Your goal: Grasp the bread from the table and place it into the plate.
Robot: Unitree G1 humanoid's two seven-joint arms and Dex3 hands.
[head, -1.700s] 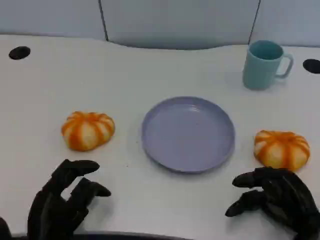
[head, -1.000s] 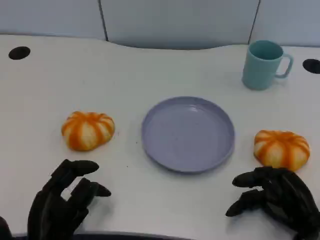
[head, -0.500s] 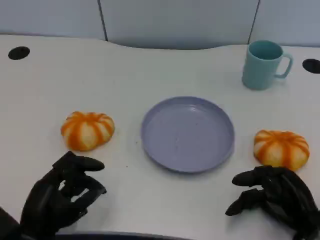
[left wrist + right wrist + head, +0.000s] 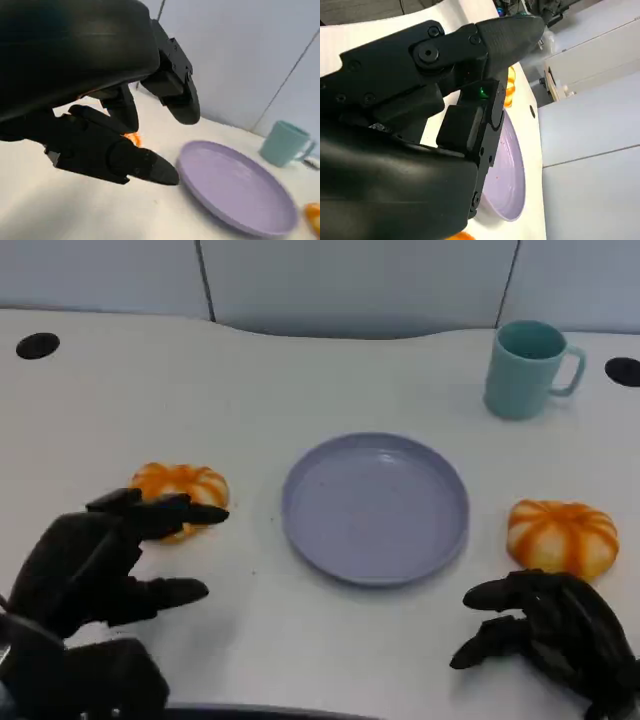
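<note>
Two orange-striped bread buns lie on the white table, one on each side of the empty lilac plate (image 4: 375,507). My left hand (image 4: 95,565) is lifted off the table, fingers spread, and reaches over the near edge of the left bun (image 4: 190,482), partly covering it; it holds nothing. A sliver of that bun (image 4: 132,139) peeks out between the fingers in the left wrist view, with the plate (image 4: 235,185) beyond. The right bun (image 4: 562,535) lies uncovered. Just in front of it my right hand (image 4: 545,630) rests with loosely curved, empty fingers.
A teal mug (image 4: 530,368) stands at the back right, behind the plate. Two dark round holes (image 4: 37,345) (image 4: 625,370) sit in the tabletop near its far corners. A grey wall panel runs along the far edge.
My left hand has moved forward from the front edge, its fingers spreading over the left bun. The right hand, both buns, plate and mug have stayed still.
</note>
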